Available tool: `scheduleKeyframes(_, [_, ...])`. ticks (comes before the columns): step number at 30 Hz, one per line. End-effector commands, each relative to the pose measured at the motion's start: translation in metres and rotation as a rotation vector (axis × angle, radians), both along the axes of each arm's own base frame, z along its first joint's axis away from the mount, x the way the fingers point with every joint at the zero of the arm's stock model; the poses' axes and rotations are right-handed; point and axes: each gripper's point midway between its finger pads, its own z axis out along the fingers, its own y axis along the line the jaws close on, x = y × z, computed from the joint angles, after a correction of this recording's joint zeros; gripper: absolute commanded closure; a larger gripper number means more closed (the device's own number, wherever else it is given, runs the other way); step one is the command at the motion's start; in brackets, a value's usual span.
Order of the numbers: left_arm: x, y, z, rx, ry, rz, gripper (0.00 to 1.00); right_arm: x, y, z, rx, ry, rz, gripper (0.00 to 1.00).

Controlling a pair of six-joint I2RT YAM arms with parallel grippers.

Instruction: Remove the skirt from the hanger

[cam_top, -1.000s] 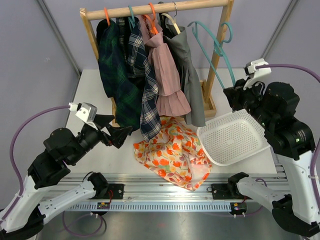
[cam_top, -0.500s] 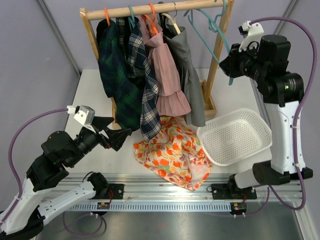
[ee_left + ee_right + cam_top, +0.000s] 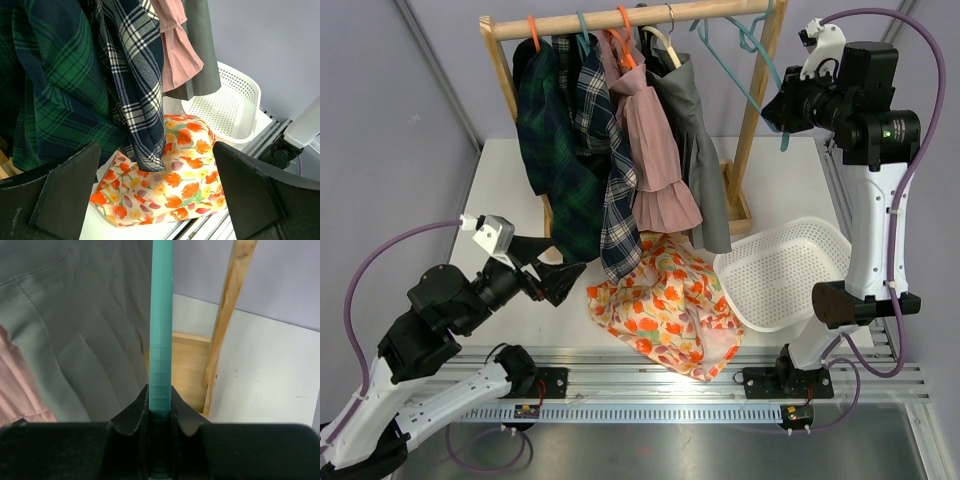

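The floral orange-and-yellow skirt (image 3: 665,305) lies crumpled on the table in front of the rack, off any hanger; the left wrist view shows it (image 3: 175,185) below my fingers. My right gripper (image 3: 782,105) is raised by the rack's right post and shut on the bare teal hanger (image 3: 732,68), whose hook end is up at the rail. In the right wrist view the teal bar (image 3: 161,340) runs straight up from between the jaws of that gripper (image 3: 161,405). My left gripper (image 3: 565,275) hangs wide open left of the skirt, holding nothing.
A wooden rack (image 3: 620,20) carries a green plaid garment (image 3: 550,150), a navy plaid one (image 3: 610,190), a pink one (image 3: 655,160) and a grey one (image 3: 705,160). A white perforated basket (image 3: 790,275) sits right of the skirt.
My right arm has carried the teal hanger about level back to the right end of the rail. The left gripper has barely shifted.
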Motion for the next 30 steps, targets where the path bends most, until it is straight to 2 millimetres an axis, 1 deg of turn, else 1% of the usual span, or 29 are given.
scheduleKeyframes(1, [-0.004, -0.006, 0.012, -0.053, -0.031, -0.037, 0.01, 0.007, -0.002, 0.009, 0.006, -0.033, 0.026, 1.0])
scheduleKeyframes(3, [-0.004, -0.007, 0.011, -0.053, -0.026, -0.04, 0.01, 0.011, -0.007, 0.007, 0.001, -0.032, 0.022, 1.0])
scheduleKeyframes(7, [-0.004, -0.009, 0.009, -0.052, -0.021, -0.046, 0.01, 0.021, -0.009, -0.007, -0.014, -0.003, 0.032, 1.0])
scheduleKeyframes(10, [-0.004, -0.01, 0.007, -0.052, -0.014, -0.048, 0.01, 0.026, -0.013, -0.011, -0.014, 0.006, 0.031, 1.0])
scheduleKeyframes(13, [-0.004, -0.012, 0.005, -0.054, -0.01, -0.052, 0.01, 0.027, -0.014, -0.015, -0.014, 0.019, 0.039, 1.0])
scheduleKeyframes(16, [-0.003, -0.013, 0.004, -0.054, -0.008, -0.057, 0.01, 0.029, -0.018, -0.014, -0.008, 0.016, 0.034, 1.0])
scheduleKeyframes(18, [-0.002, -0.015, 0.005, -0.055, -0.009, -0.06, 0.01, 0.03, -0.019, -0.008, -0.003, -0.003, 0.029, 1.0])
scheduleKeyframes(19, [-0.002, -0.016, 0.004, -0.054, -0.008, -0.063, 0.01, 0.034, -0.02, -0.01, -0.003, 0.0, 0.029, 1.0])
scheduleKeyframes(20, [-0.002, -0.017, 0.005, -0.053, -0.009, -0.064, 0.01, 0.034, -0.02, -0.007, -0.002, -0.006, 0.03, 1.0])
scheduleKeyframes(24, [-0.002, -0.02, 0.004, -0.051, -0.004, -0.076, 0.01, 0.04, -0.017, -0.016, -0.001, 0.016, 0.048, 1.0])
scheduleKeyframes(27, [-0.001, -0.022, 0.001, -0.048, 0.007, -0.081, 0.01, 0.039, -0.014, -0.018, -0.001, 0.022, 0.075, 1.0])
scheduleKeyframes(30, [-0.002, -0.022, 0.0, -0.051, 0.009, -0.082, 0.01, 0.036, -0.014, -0.022, -0.019, 0.031, 0.09, 1.0])
